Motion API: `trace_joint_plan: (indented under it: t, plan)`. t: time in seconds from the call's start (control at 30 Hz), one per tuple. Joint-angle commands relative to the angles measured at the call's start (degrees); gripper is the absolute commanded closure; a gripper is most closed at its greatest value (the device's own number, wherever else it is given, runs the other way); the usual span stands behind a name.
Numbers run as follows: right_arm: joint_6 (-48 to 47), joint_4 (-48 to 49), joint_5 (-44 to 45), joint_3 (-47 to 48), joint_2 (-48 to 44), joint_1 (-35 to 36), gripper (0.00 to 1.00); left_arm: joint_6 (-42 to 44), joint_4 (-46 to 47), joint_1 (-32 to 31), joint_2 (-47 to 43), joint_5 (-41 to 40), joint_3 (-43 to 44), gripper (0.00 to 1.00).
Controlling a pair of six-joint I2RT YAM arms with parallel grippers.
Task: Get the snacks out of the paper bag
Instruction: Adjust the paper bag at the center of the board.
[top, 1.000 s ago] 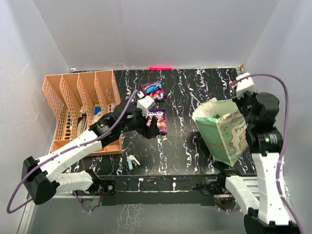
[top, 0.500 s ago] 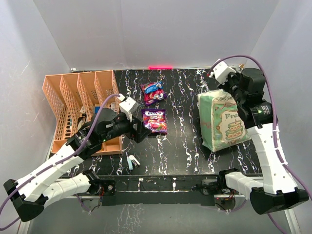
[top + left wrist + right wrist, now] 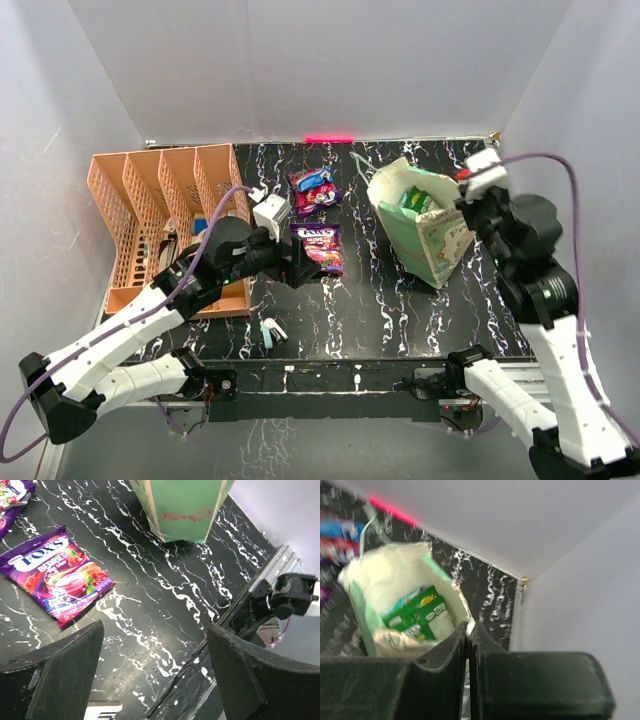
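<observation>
**Paper bag held by its rim; two packets on the table**

On the right half of the black marbled table (image 3: 380,310), the paper bag (image 3: 440,240) is seen from above. It is tilted, with its open mouth turned up and towards the left. A fold of its rim is pinched at the right-hand side by the right gripper (image 3: 466,197), whose jaws are pressed together on the paper. The same grip is shown in the right wrist view, where the rim of the bag (image 3: 395,575) is caught between the two dark fingers (image 3: 445,655). A green packet (image 3: 417,612) is seen lying inside the bag, against its cream inner wall. Whether the base of the bag rests on the table cannot be told.

Two packets lie outside the bag, left of it and well apart from it. A purple packet (image 3: 320,247) lies flat near the middle of the table, and a second packet (image 3: 313,187), red, blue and purple, lies just behind it. Neither is touched by a gripper.

The left gripper (image 3: 302,268) is held well above the table and, seen from above, just beside the near left edge of the purple packet. Its jaws stand wide apart, and nothing is held between them. In the left wrist view, the purple packet (image 3: 57,575) is seen beyond the spread fingers (image 3: 60,675).

An orange tray (image 3: 150,200) stands at the left edge of the table. A small pale object (image 3: 270,332) lies near the front edge.
</observation>
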Motion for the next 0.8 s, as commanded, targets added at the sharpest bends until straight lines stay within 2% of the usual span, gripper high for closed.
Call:
trace_joint_plan:
  t: [0.0,0.13,0.2,0.47,0.63,0.77]
  plan:
    - [38.3,9.0,15.3,-4.3,-9.6,0.2,0.93,-8.2,4.6,0.2,3.7,0.3,3.2,0.17]
    - [60.6,-0.7,27.0,-6.2,-14.9,0.3,0.93,-14.7,9.4,0.3,9.3,1.9,7.1,0.11]
    - [65.3,-4.2,28.9,-5.1,-16.6,0.3,0.93,-18.4,12.5,0.2,12.2,2.2,8.9,0.11]
    - [64.0,-9.1,33.3,0.7,-18.6,0.3,0.93,-33.9,19.5,0.2,23.7,-3.3,14.7,0.11]
    - [63.5,-12.4,35.4,0.4,-20.6,0.3,0.93,-35.9,28.4,0.0,33.3,3.4,17.6,0.16]
    - [63.9,-13.1,32.7,-1.0,-24.2,0.3,0.93,-34.5,34.5,-1.2,40.2,5.4,21.7,0.18]
